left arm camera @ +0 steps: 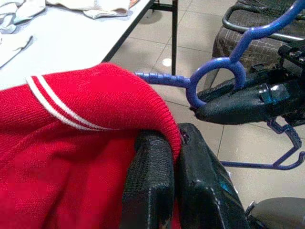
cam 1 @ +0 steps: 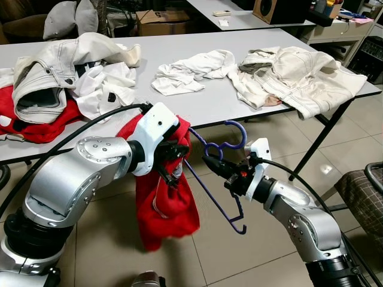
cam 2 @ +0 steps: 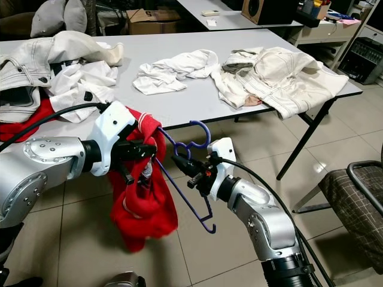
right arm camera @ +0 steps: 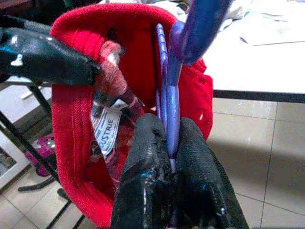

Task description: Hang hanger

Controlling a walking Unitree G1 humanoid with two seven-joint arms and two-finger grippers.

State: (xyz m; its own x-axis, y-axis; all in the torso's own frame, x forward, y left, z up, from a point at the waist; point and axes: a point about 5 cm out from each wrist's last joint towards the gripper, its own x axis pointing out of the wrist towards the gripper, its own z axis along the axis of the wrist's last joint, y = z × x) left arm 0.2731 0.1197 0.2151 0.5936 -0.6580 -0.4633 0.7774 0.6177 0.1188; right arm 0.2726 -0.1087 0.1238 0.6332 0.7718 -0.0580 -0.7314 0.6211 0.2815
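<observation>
we see the blue hanger [cam 1: 218,179] held in the air in front of the grey table [cam 1: 197,101], its hook curling upward and one shoulder pushed into the neck of a red sweater [cam 1: 161,203]; that end is hidden inside the cloth. the right gripper [cam 1: 210,164] has its fingers [right arm camera: 195,162] clamped tight on the hanger's neck just under the hook. the left gripper [cam 1: 170,173] pinches the sweater's collar rim between closed fingers [left arm camera: 147,181], the garment dangling below toward the tiled floor [cam 1: 227,251]. on the table lie white clothes [cam 1: 191,72], a cream jacket [cam 1: 299,78] and more red fabric [cam 1: 33,122], partly buried. a checked chair [cam 1: 362,191] is cut off at the edge.
</observation>
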